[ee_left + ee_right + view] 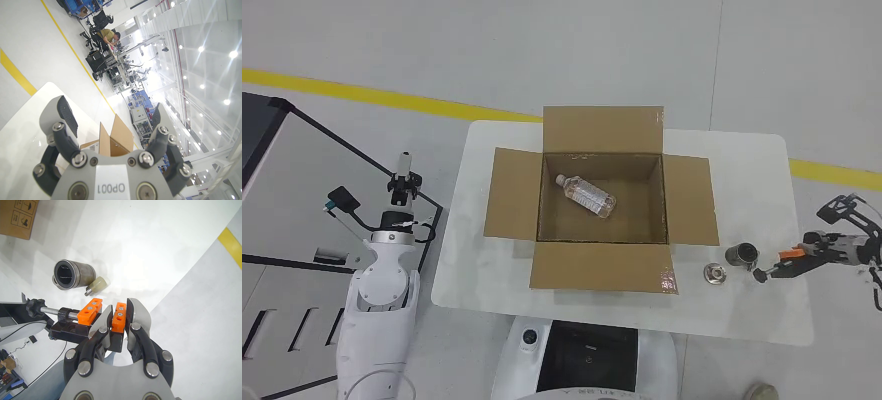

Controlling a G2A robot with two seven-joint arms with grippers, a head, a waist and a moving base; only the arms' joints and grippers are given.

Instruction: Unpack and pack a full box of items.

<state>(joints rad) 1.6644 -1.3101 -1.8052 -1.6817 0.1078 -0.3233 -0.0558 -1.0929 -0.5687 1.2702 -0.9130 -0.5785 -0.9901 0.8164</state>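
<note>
The grey left pincer [111,103] has black ribbed pads [67,113].

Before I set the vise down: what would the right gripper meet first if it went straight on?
Probably bare table, just beside the small capped fitting; the vise held in the right gripper would touch first. Depth is unclear.

A white table [742,170] with rounded corners stands on a pale grey floor [392,40] crossed by a yellow line [362,92]; in the hall behind, black office chairs [101,19] sit near cluttered workbenches [122,62]
</note>
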